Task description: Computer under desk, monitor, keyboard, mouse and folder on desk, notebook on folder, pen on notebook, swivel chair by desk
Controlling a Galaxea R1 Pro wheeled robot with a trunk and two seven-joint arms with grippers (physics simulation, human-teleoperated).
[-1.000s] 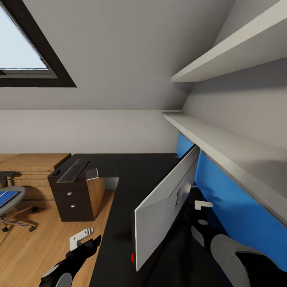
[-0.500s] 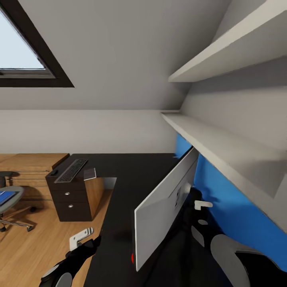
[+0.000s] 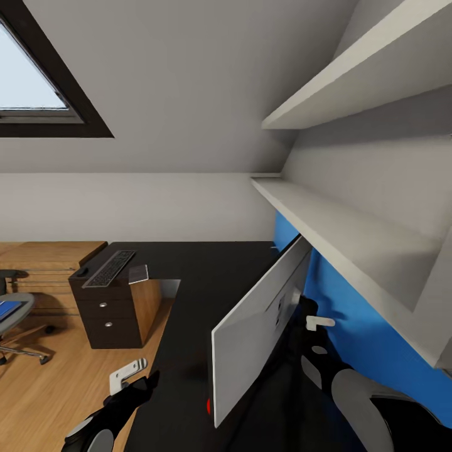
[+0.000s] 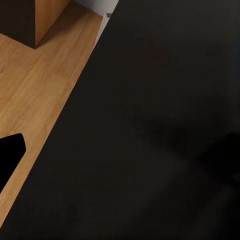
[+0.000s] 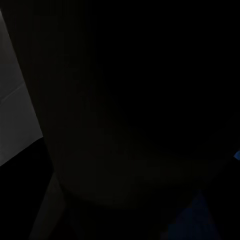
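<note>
The monitor [image 3: 257,329] leans tilted over the black desk [image 3: 207,270], its grey back towards me and a red dot at its lower corner. My right gripper [image 3: 318,322] is behind it and holds it; the fingers are mostly hidden. My left gripper [image 3: 135,375] hangs open and empty beside the desk's front edge. The keyboard [image 3: 110,268], the tiny mouse [image 3: 82,272] and the dark notebook [image 3: 138,274] lie on the desk's drawer end. The swivel chair [image 3: 16,317] stands at the far left with the blue folder [image 3: 7,309] on its seat. The pen is out of view; a bit of the computer shows under the desk.
Two pale shelves [image 3: 326,213] jut from the wall above a blue wall panel [image 3: 370,314], close over the monitor. The black drawer unit [image 3: 107,317] stands under the desk's left end. Wood floor [image 3: 56,383] lies open between chair and desk. A skylight [image 3: 37,94] sits upper left.
The whole view has shifted: desk, drawer unit, chair and shelves slid left in the picture. The monitor and both arms kept their place in the picture, so the monitor travels with my right arm.
</note>
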